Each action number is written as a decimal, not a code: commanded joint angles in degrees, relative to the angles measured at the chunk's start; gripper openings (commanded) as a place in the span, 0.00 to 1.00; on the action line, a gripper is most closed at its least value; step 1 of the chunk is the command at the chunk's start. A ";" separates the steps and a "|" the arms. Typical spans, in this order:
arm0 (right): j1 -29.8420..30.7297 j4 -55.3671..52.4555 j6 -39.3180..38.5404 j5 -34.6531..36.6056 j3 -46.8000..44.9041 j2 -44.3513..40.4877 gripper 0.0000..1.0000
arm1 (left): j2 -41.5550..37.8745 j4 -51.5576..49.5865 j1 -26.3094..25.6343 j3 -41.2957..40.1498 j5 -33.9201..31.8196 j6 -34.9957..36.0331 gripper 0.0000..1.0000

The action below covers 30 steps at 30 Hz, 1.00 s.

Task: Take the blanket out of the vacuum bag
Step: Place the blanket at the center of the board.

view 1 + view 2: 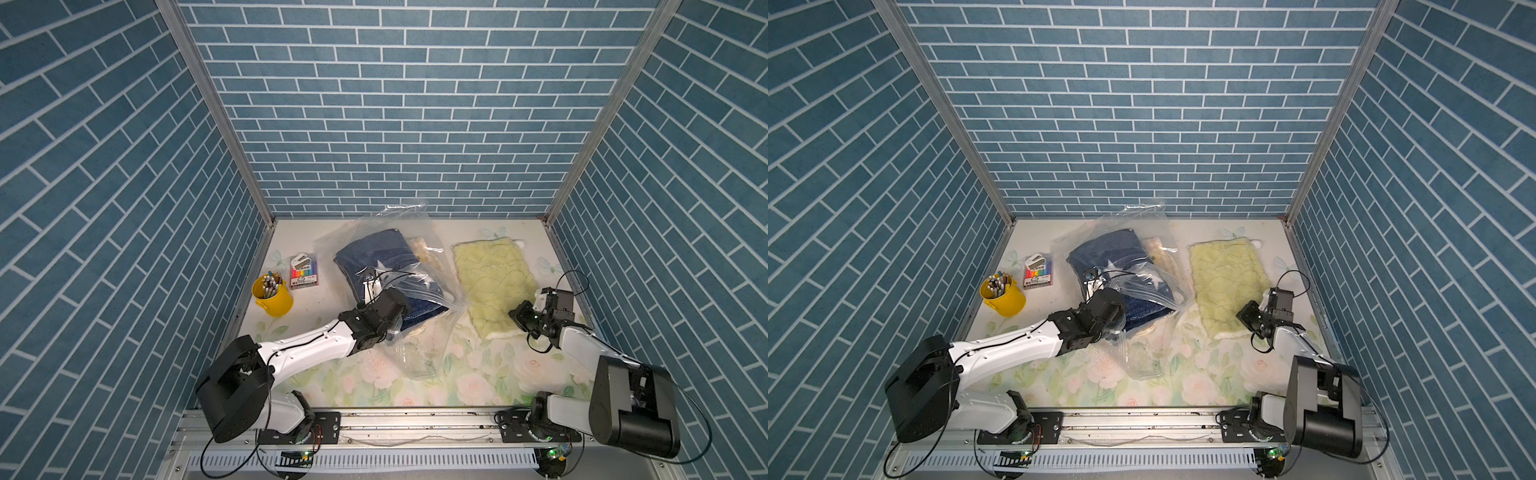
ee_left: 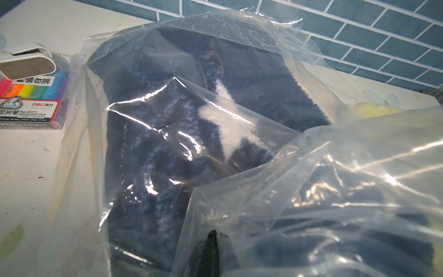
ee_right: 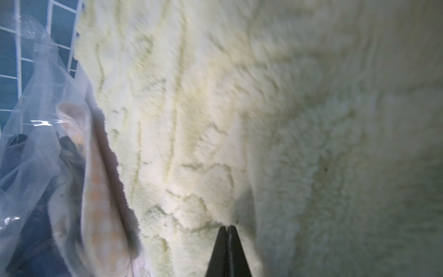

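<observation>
Both top views: navy blanket tucked inside the vacuum bag mid-table, lying lengthwise toward the back wall. Got the left gripper right at its near end, way closer than the right gripper, off on the yellow fleece.

Left wrist view: blanket dead ahead of a dark fingertip under plastic. Fingers together; pinching film or not, can't tell.

Right wrist view: fingers pressed together, nothing between, tip just at the fleece.
</observation>
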 commanded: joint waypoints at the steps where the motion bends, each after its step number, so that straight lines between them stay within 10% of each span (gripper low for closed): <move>1: 0.53 -3.03 -5.37 5.77 5.78 -0.89 0.00 | 0.18 0.89 0.19 -0.84 2.85 2.50 0.00; 14: 6.59 0.84 -5.17 -1.12 28.03 34.28 0.00 | 1.50 -1.84 0.17 0.07 2.99 0.91 0.00; 30: 1.40 4.91 2.66 -1.61 34.59 43.95 0.00 | 1.88 -4.89 0.17 3.26 1.74 2.12 0.00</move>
